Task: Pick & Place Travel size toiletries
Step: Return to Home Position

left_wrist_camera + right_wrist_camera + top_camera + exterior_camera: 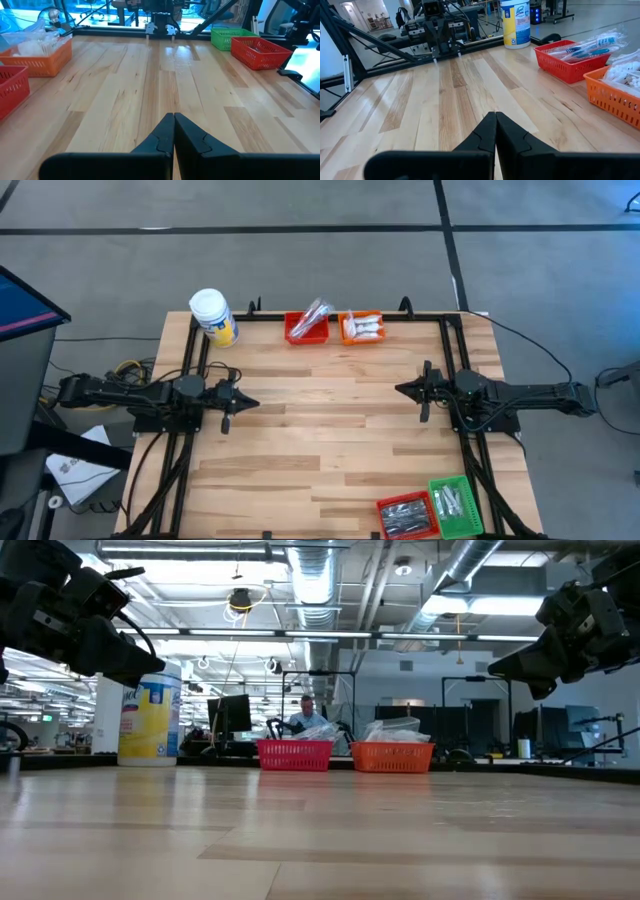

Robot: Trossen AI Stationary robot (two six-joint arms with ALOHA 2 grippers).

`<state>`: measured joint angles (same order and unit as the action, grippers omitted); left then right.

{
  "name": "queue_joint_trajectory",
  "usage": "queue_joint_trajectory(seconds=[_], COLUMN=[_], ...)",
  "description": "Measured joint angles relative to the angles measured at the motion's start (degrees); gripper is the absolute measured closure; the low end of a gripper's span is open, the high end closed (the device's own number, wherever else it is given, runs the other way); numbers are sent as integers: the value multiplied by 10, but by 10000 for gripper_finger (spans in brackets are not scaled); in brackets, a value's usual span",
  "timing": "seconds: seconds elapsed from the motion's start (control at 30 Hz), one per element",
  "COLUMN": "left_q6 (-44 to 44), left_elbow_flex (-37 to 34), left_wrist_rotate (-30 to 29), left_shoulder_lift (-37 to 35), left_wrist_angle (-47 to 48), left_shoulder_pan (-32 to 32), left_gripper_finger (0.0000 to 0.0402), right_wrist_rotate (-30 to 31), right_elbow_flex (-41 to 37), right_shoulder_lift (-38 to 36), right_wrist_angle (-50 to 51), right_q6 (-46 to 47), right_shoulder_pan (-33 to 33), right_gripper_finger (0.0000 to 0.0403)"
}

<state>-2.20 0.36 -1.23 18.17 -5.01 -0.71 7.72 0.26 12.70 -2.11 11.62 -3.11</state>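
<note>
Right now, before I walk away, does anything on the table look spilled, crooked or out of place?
Nothing spilled or damaged. The one oddity: long clear-wrapped packets poke past the rim of the far red basket, beside the orange basket. The left gripper and right gripper are shut and empty, at opposite sides of the table.

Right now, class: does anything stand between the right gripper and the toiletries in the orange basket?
Nothing visible does. Only bare table lies between the right gripper, jaws shut, and the orange basket holding the toiletries.
</note>
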Motion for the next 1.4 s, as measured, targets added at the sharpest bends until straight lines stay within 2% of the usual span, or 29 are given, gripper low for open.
queue_joint_trajectory(seconds=[1.4], left_q6=[0], left_elbow_flex=[0], left_wrist_rotate=[0], left_shoulder_lift=[0], left_wrist_angle=[-16], left_shoulder_pan=[0], left_gripper_finger=[401], right_wrist_rotate=[0], right_elbow_flex=[0], right_shoulder_lift=[0], right_wrist_angle=[0], right_q6=[0], right_shoulder_pan=[0], right_gripper_finger=[403])
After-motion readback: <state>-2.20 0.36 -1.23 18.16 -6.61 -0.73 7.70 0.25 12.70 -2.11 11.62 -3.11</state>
